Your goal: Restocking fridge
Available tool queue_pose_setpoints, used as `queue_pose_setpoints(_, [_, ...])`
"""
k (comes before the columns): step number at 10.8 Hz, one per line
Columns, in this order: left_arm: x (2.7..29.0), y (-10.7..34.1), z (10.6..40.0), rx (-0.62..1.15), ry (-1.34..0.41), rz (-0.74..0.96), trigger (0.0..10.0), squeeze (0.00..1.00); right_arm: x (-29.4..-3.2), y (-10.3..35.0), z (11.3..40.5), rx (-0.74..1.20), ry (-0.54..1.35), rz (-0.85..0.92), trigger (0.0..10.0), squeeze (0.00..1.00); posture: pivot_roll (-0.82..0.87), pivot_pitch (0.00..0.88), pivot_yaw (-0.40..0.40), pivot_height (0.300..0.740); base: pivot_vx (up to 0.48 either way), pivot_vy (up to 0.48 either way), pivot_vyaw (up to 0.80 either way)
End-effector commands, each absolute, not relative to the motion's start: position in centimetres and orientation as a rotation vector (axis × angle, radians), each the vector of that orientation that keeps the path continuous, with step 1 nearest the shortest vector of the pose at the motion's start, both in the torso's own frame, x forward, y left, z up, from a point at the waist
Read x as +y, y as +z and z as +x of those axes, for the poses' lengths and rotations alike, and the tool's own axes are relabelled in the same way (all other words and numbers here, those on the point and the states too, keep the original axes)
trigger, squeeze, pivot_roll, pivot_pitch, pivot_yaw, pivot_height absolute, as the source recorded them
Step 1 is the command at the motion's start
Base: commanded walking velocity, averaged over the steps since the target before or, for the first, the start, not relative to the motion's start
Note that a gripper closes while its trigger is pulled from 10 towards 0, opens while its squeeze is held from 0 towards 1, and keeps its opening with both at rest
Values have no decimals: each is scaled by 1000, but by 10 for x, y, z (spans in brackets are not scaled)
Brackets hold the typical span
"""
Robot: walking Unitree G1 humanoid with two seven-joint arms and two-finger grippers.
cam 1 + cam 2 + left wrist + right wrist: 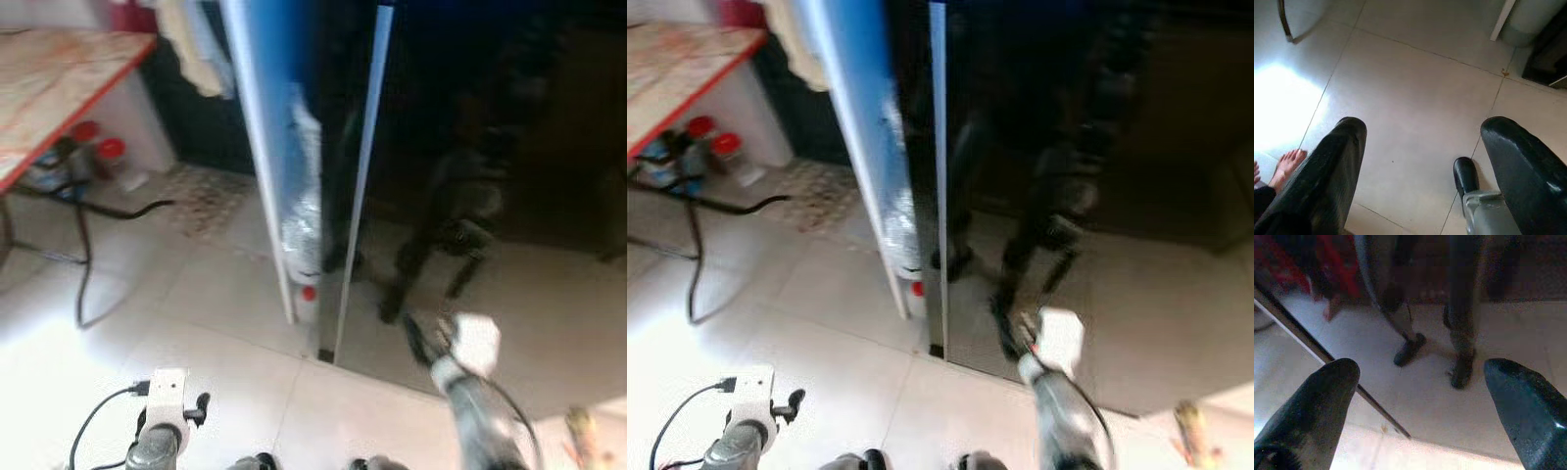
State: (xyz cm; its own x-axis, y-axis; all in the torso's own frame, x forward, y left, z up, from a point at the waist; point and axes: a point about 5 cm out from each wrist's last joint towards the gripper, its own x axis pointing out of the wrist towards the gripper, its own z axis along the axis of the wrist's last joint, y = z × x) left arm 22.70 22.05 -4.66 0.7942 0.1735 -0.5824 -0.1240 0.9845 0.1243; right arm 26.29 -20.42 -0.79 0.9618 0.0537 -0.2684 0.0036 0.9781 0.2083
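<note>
Fridge [470, 147] door is shut and shiny. Both my jaws are released and empty. My right gripper [419, 343] could bump it.

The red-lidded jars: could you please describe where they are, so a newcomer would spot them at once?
Start at the red-edged table on the robot's left. On the floor beneath it, against the white wall, stand the jars, beside a black table leg. Their bright red lids set them apart from the pale tiles around them.
</note>
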Motion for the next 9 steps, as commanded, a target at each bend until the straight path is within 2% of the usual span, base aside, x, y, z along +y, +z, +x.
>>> queue_pose_setpoints(1, [222, -53, 217, 672, 172, 72, 10000, 0, -214, -18, 247, 314, -4, 194, 10000, 0, -104, 119, 29, 740, 0, 0, 0])
queue_pose_setpoints(3, [221, -54, 217, 676, 168, 73, 10000, 0, -228, -42, 214, 457, -72, 186, 10000, 0, -109, 113, 31, 740, 0, 0, 0])
queue_pose_setpoints(4, [220, -54, 217, 687, 159, 79, 10000, 0, -228, -63, 188, 618, -123, 213, 10000, 0, -110, 118, 35, 740, 0, 0, 0])
queue_pose_setpoints(6, [220, -57, 214, 711, 158, 81, 10000, 0, -220, -85, 157, 823, -174, 207, 10000, 0, -94, 127, 41, 740, 0, 0, 0])
queue_pose_setpoints(9, [224, -61, 206, 752, 163, 87, 10000, 0, -206, -83, 168, 819, -136, 236, 10000, 0, -99, 138, 43, 740, 0, 0, 0])
